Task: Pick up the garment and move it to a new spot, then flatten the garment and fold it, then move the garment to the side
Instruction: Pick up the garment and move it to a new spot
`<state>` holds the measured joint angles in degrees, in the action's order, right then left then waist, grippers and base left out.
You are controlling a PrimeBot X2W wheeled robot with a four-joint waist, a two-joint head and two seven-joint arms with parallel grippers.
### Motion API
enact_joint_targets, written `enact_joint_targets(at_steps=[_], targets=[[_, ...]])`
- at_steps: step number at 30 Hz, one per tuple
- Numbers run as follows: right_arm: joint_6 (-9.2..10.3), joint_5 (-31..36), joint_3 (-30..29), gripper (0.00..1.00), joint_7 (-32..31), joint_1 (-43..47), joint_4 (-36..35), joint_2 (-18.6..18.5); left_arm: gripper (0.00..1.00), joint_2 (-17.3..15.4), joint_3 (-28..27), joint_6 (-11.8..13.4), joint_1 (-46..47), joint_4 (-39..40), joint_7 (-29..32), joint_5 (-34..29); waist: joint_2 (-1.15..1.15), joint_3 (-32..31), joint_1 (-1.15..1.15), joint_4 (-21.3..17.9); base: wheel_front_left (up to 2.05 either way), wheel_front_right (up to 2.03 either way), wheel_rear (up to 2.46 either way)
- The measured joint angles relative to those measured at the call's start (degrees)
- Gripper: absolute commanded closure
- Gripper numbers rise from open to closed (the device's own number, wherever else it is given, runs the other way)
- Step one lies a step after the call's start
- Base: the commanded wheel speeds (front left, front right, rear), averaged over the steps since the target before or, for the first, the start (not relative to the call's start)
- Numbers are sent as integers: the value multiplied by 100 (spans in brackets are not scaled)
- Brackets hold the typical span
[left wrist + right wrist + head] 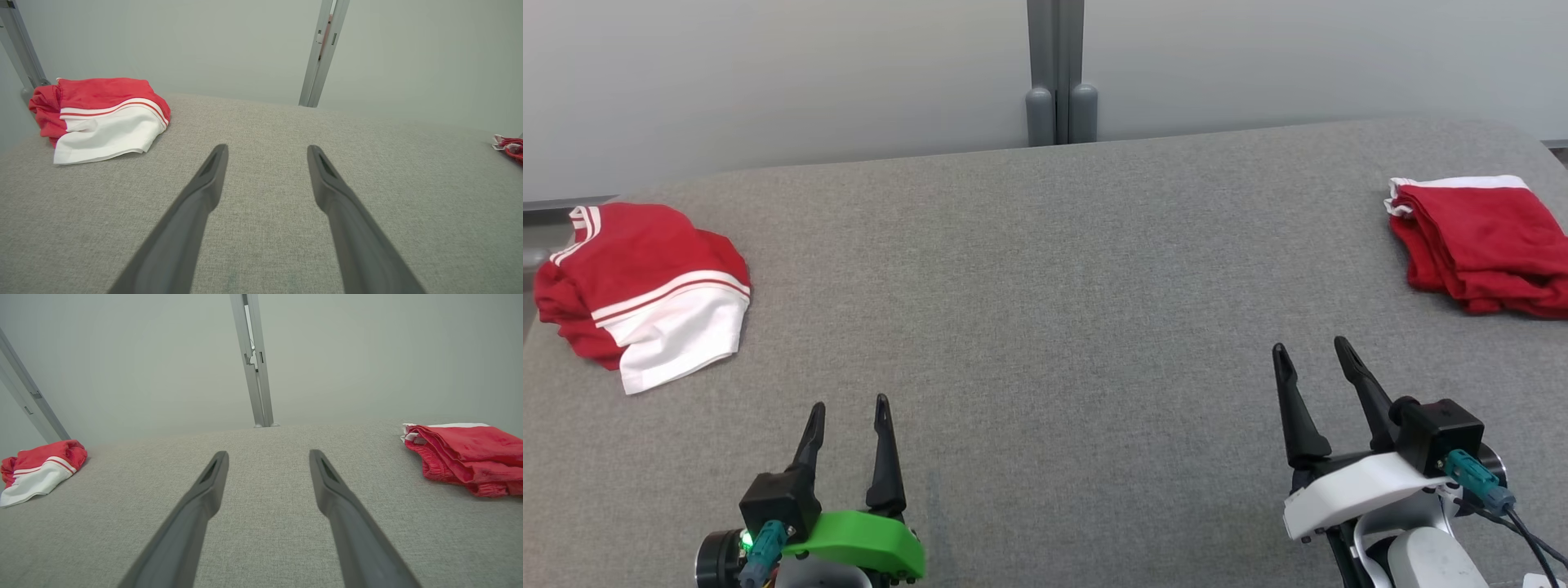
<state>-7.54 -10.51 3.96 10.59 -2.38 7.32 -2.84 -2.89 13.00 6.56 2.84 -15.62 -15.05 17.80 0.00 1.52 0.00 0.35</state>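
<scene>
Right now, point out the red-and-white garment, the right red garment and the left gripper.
red-and-white garment (645,249), head view, red upper panel
right red garment (1486,237), head view, top red layer
left gripper (849,402), head view, midway between fingertips

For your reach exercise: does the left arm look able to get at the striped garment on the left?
Probably yes: the left tool is open, and plain table lies between it and the striped garment.

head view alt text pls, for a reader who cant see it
Both the left pincer and the right pincer are open and empty, pointing forward over a grey fabric surface. A crumpled red and white garment lies at its far left and a folded red garment at its far right.
</scene>
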Motion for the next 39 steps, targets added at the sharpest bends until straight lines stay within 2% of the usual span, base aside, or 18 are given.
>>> enact_joint_targets(at_steps=[8, 14, 20, 33, 39], targets=[[0, 83, -74, 0, -92, 62, -99, 0, 0, 2, 19, 0, 39, 9, 0, -2, 0, 44, 0, 55, 0, 0, 0], [0, 94, -59, 0, -118, 98, -148, 0, 0, 4, 23, 23, 87, 24, 0, -3, 0, 45, 0, 256, 0, 0, 0], [0, 37, -44, 0, -100, 127, -189, 1, 0, 9, -8, 32, 130, 44, -8, -41, 0, 35, 0, 671, 0, 0, 0], [0, 13, -22, 0, -68, 122, -166, 3, 0, 5, -157, 10, 144, 103, -9, -71, 0, 43, 0, 1872, 0, 0, 0], [0, 36, -9, 0, -116, 94, -166, 4, 0, 5, -135, 19, 144, 138, -8, -36, 0, 85, 0, 2244, 0, 0, 0]])
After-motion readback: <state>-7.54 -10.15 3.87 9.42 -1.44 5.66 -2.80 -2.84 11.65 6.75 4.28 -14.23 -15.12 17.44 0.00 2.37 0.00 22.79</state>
